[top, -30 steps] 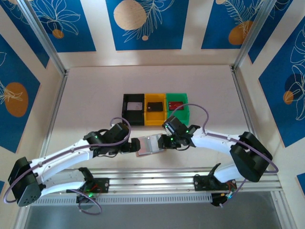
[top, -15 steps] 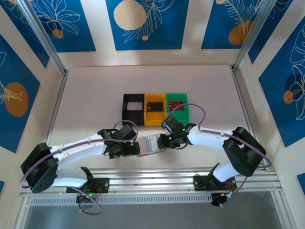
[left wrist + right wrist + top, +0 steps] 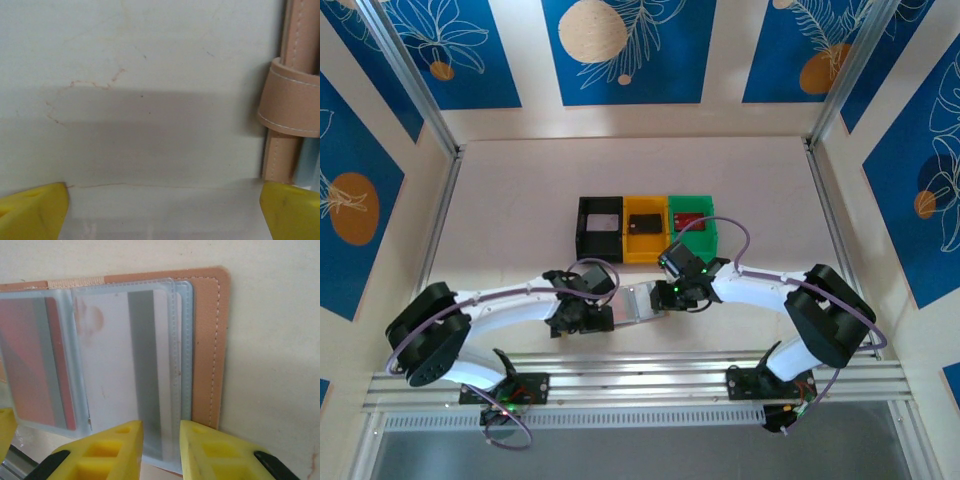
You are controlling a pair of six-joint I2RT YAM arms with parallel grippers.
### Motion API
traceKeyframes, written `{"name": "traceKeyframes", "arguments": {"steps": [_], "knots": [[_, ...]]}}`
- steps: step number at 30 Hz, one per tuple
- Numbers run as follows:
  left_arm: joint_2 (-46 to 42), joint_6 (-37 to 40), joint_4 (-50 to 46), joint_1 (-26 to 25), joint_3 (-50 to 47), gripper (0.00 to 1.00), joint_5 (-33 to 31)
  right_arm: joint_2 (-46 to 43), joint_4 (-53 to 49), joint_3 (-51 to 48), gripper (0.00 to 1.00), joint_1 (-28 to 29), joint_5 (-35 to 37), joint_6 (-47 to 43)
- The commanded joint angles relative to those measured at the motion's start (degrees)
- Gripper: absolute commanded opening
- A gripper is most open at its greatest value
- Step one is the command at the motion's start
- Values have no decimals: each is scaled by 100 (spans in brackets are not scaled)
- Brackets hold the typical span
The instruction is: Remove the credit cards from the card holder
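Card holder (image 3: 638,303) lay open at lower centre of the tabletop (image 3: 520,220). Left arm (image 3: 510,300) had folded inward since earlier, left gripper (image 3: 162,210) jaws spread wide; right gripper (image 3: 161,450) jaws stood nearly together over a pale credit card (image 3: 115,370), grip unclear.
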Motion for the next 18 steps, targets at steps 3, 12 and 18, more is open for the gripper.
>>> {"name": "traceKeyframes", "arguments": {"steps": [3,12,18], "knots": [[245,23,-85,-103,119,98,7,-11,25,65,27,-6,77,65],[552,68,39,-137,102,98,-8,-64,5,-1,28,3,274,105],[718,85,121,-158,128,98,16,-63,169,-54,28,29,162,83]]}}
